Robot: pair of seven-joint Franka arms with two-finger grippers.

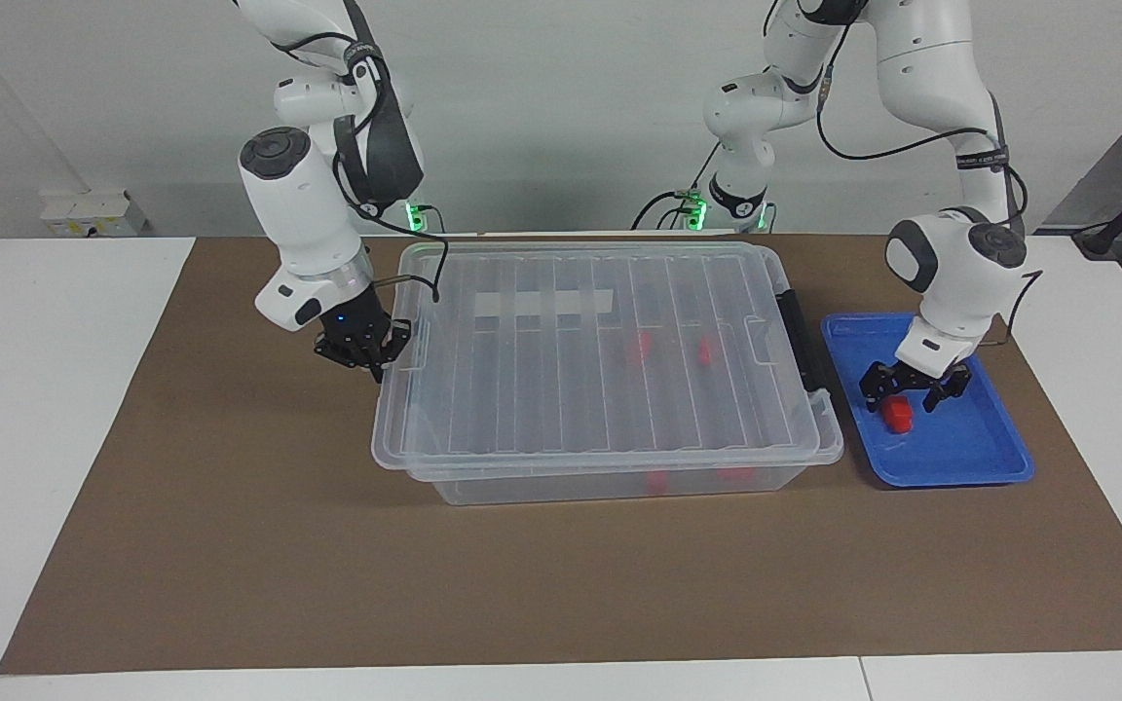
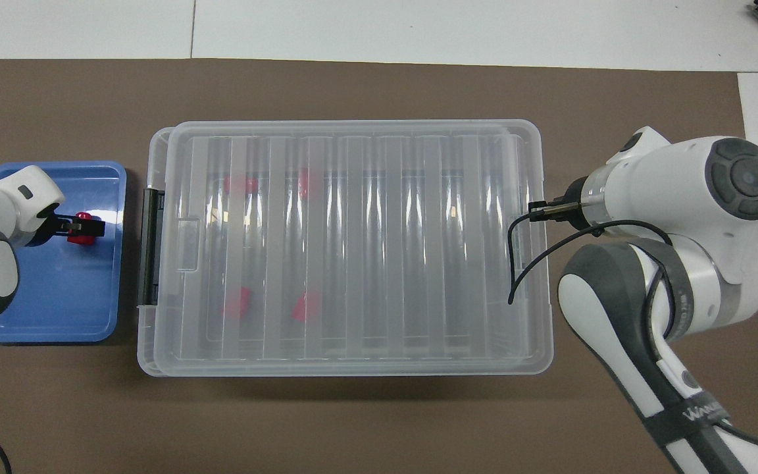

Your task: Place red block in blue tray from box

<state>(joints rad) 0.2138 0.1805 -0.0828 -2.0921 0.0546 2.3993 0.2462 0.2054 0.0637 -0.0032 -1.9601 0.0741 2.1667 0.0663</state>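
Note:
A red block (image 1: 898,416) lies in the blue tray (image 1: 990,458), at the left arm's end of the table. My left gripper (image 1: 914,391) is open just over the block, fingers spread to either side of it; in the overhead view the gripper (image 2: 83,226) partly covers the block (image 2: 79,238) in the tray (image 2: 56,309). The clear box (image 1: 610,389) stands mid-table with its ribbed lid on. Several more red blocks (image 2: 303,306) show through the lid. My right gripper (image 1: 373,358) is at the box's rim on the right arm's end, also seen in the overhead view (image 2: 537,211).
The box's black latch handle (image 1: 800,336) faces the tray. A brown mat (image 1: 230,545) covers the table under everything. A cable (image 2: 517,263) from the right arm hangs over the lid's edge.

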